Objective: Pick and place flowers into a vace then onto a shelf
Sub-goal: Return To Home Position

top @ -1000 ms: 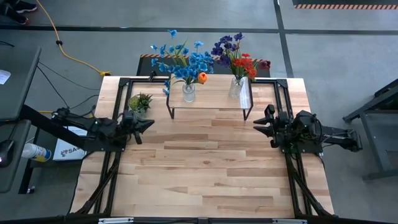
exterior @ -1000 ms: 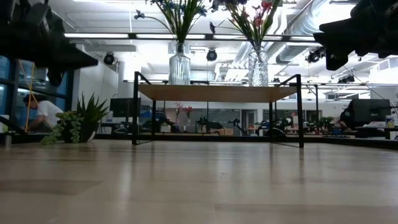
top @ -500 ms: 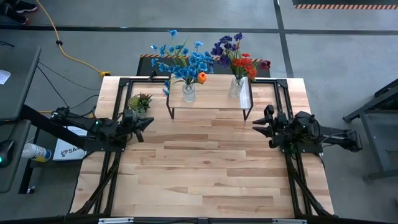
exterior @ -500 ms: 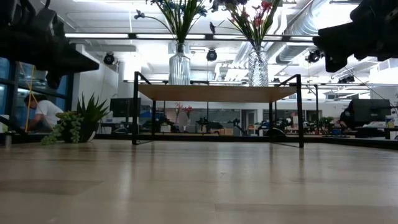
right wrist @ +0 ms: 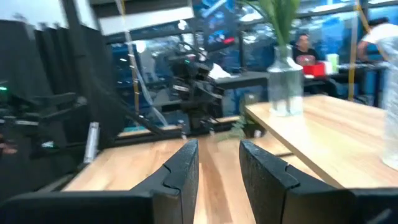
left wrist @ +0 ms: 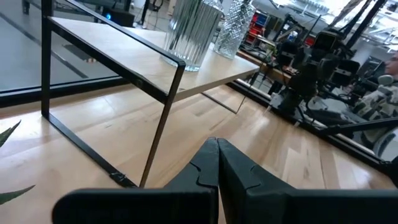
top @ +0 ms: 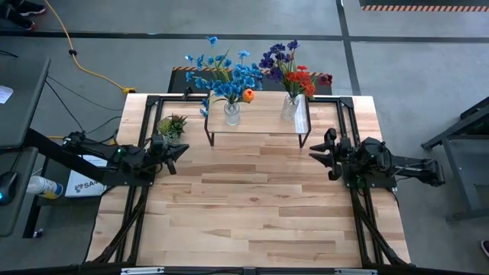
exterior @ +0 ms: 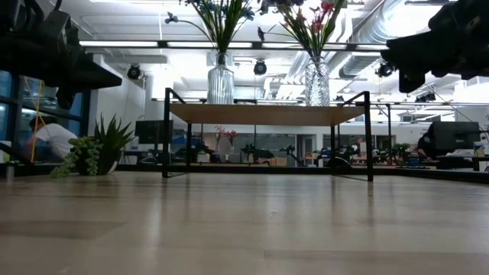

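Note:
Two glass vases stand on the low wooden shelf point(top: 263, 116) at the table's far side. The left vase point(top: 231, 113) holds the blue flowers with one orange bloom point(top: 226, 75); the right vase point(top: 290, 108) holds the red and purple flowers point(top: 293, 67). In the low view both vases point(exterior: 220, 81) point(exterior: 317, 81) stand upright on the shelf point(exterior: 263, 114). My left gripper point(top: 183, 150) hovers shut near the shelf's left legs, its fingertips together point(left wrist: 215, 145). My right gripper point(top: 319, 153) hovers open near the shelf's right legs, with nothing between its fingers point(right wrist: 217, 157).
A small spiky green potted plant point(top: 173, 124) stands on the table left of the shelf, close to my left gripper. The plank tabletop point(top: 252, 202) stretches bare between both arms and toward the near edge. People sit at desks in the room beyond the table.

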You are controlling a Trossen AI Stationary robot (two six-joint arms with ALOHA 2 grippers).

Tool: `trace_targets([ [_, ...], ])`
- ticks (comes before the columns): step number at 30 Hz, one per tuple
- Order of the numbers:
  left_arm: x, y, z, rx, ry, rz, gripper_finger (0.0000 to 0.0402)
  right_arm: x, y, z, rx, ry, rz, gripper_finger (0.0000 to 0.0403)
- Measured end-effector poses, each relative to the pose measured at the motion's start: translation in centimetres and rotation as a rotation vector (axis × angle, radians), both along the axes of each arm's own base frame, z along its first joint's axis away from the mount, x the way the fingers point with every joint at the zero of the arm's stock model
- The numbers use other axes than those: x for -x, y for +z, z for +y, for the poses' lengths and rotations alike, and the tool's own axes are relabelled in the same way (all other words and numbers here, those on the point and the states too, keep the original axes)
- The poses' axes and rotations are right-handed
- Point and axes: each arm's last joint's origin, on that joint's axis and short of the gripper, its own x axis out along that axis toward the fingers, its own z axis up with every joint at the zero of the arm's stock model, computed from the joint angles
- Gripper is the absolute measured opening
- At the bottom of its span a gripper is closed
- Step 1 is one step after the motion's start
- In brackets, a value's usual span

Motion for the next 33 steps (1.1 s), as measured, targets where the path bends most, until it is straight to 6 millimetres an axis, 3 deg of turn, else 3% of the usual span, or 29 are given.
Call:
trace_targets([
  [9,0.0,0.0,0.0,-0.002,0.000,0.003,0.0037,-0.1,-0.9,-0.2,-0.197,-0.048,0.078,0.0108],
  [33,0.0,0.0,0.0,-0.003,-0.001,0.005,0.0037,-0.1,-1.2,-0.2,-0.199,-0.053,0.110,0.0108],
])
